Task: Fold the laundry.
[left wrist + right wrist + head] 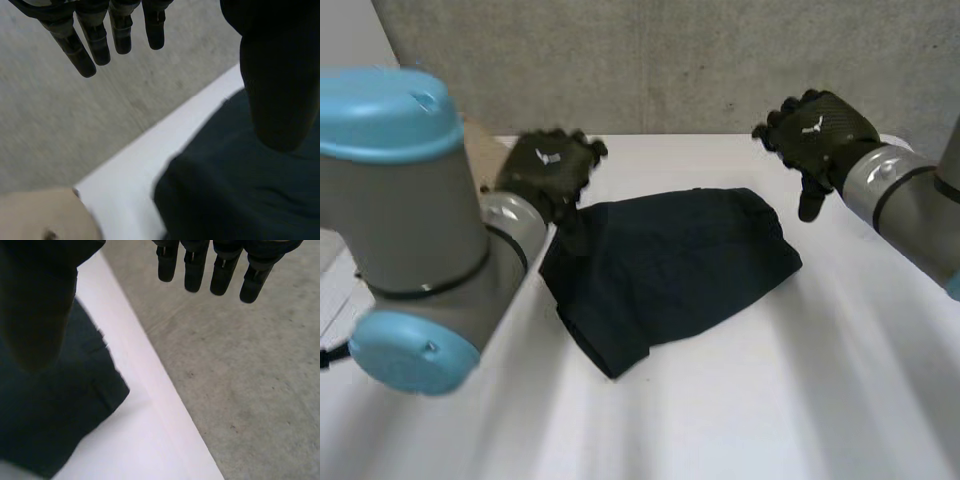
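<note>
**Head view: dark navy crumpled fabric garment [670, 265] on flat white table [800, 400], both hands open**

The garment lies in a loose lump around the middle of the table. It is roughly doubled over, with uneven edges and one corner pointing toward the robot.

- **Left hand:** The left hand [548, 165] hovers at the garment's far corner on its own side. In the left wrist view its fingers [95, 40] are straight and spread and hold nothing. The thumb sits over the fabric edge, and I can't tell if it touches.
- **Right hand:** The right hand [817, 130] is raised near the opposite far corner, apart from the fabric. In the right wrist view its fingers [215, 270] are straight and empty.

**Risks (judgement)**
- The fabric looks thin and limp. A pinch may catch only the top layer, so the lump would open unevenly instead of folding.
- The black hands against the dark fabric make the edges hard to pick out, so a grasp could miss the corner.
- The far edge of the garment is near the table's far rim. A push that way could slide it off toward the grey speckled concrete surface [240, 365].
- The table looks smooth, so the fabric would likely slip rather than stay put under a drag.

**Materials**
- The garment is matte and soft with rounded folds, and a hem line is visible near the right hand.
- The table is hard and plain.
- A tan rounded object [40, 215] sits on the table's far left corner. I can't tell what it is.
</note>
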`<state>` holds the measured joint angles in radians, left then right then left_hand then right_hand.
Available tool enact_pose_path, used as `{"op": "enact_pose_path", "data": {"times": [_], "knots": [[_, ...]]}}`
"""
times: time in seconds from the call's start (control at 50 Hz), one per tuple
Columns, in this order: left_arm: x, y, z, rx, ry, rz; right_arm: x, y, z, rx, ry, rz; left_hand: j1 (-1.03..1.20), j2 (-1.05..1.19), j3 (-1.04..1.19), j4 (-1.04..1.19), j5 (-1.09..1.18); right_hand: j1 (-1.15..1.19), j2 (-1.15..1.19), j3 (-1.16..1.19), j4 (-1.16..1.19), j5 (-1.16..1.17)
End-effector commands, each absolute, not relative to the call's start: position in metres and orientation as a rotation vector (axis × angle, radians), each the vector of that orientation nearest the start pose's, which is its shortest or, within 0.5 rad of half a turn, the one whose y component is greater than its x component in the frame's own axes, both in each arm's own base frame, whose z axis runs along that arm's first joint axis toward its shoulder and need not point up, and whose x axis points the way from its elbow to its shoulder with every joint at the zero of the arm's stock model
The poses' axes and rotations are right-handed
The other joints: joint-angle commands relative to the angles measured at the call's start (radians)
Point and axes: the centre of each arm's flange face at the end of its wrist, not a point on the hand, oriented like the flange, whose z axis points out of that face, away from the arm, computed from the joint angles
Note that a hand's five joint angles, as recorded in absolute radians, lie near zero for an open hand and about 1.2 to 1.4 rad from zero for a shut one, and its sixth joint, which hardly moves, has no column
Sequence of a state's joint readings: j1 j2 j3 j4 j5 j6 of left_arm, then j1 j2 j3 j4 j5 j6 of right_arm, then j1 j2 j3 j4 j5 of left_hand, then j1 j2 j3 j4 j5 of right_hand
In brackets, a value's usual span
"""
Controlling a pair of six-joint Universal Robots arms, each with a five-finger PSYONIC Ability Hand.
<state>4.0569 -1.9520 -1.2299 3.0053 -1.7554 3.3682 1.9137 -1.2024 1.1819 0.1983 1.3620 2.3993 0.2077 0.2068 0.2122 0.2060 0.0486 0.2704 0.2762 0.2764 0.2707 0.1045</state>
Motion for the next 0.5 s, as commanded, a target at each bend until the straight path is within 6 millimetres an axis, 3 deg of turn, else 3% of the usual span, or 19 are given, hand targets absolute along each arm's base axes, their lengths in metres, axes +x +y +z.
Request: {"op": "enact_pose_path", "data": {"times": [0.02, 0.08, 0.18, 0.32, 0.4, 0.44, 0.46, 0.5], "knots": [[-0.337, -0.22, 0.211, 0.866, 2.563, -1.882, 0.265, -0.307, 0.255, -1.743, 1.883, -1.956, 0.105, 0.106, 0.101, 0.107, 0.09, 0.154, 0.148, 0.148, 0.153, 0.145], [-0.341, -0.227, 0.193, 0.875, 2.584, -1.831, 0.268, -0.315, 0.24, -1.718, 1.894, -1.916, 0.109, 0.109, 0.104, 0.11, 0.093, 0.154, 0.148, 0.148, 0.153, 0.145], [-0.352, -0.246, 0.162, 0.92, 2.58, -1.756, 0.277, -0.345, 0.203, -1.598, 1.94, -1.886, 0.111, 0.112, 0.107, 0.113, 0.096, 0.145, 0.139, 0.139, 0.145, 0.136], [-0.364, -0.259, 0.134, 1.018, 2.513, -1.7, 0.29, -0.374, 0.161, -1.48, 1.97, -1.865, 0.211, 0.212, 0.207, 0.213, 0.196, 0.145, 0.139, 0.139, 0.145, 0.136], [-0.366, -0.269, 0.128, 1.023, 2.443, -1.688, 0.296, -0.386, 0.139, -1.437, 1.997, -1.844, 0.414, 0.414, 0.409, 0.415, 0.398, 0.168, 0.162, 0.162, 0.168, 0.16], [-0.366, -0.275, 0.13, 1.002, 2.398, -1.699, 0.299, -0.392, 0.13, -1.42, 2.001, -1.843, 0.636, 0.637, 0.631, 0.638, 0.62, 0.3, 0.294, 0.294, 0.3, 0.291], [-0.366, -0.276, 0.131, 0.998, 2.387, -1.701, 0.3, -0.393, 0.127, -1.416, 2.003, -1.839, 0.736, 0.737, 0.731, 0.737, 0.72, 0.379, 0.373, 0.373, 0.379, 0.37], [-0.366, -0.28, 0.135, 0.969, 2.367, -1.725, 0.302, -0.397, 0.125, -1.401, 1.994, -1.846, 1.05, 1.05, 1.045, 1.051, 1.034, 0.801, 0.795, 0.795, 0.801, 0.792]]}}
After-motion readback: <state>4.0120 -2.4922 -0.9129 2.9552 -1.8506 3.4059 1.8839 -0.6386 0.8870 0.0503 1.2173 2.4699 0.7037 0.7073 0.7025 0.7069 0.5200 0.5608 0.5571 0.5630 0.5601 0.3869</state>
